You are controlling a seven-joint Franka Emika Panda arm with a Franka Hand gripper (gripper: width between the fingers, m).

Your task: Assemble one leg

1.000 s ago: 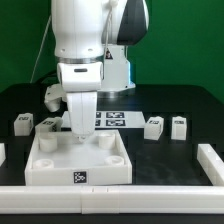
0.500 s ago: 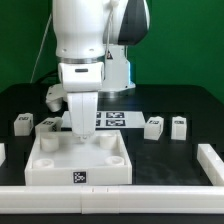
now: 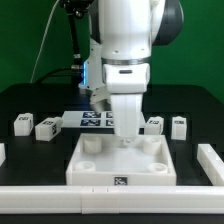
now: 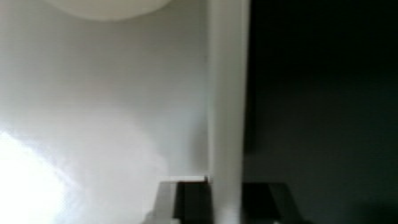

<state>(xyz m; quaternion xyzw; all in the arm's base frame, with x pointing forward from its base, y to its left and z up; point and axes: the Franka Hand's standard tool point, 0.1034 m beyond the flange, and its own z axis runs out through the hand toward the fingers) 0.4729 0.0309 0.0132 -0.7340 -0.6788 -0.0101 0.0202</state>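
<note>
The large white square tray piece (image 3: 95,175) with round corner sockets lies on the black table, right of centre. My gripper (image 3: 126,138) reaches down over its far wall and is shut on that wall. In the wrist view the gripper (image 4: 228,190) has the thin white wall (image 4: 228,90) between its dark fingers (image 4: 191,203), with the tray floor (image 4: 107,110) on one side and black table on the other. Several tagged white legs lie loose: two at the exterior view's left (image 3: 22,122) (image 3: 46,127) and two at its right (image 3: 153,125) (image 3: 179,126).
The marker board (image 3: 95,118) lies behind the tray, partly hidden by the arm. White rails border the table at the front (image 3: 60,198) and at the exterior view's right (image 3: 210,160). A round socket (image 4: 107,8) shows in the wrist view.
The arm and the tray piece have shifted together toward the exterior view's right. The gripper stays clamped on the tray's far wall. The legs have not moved.
</note>
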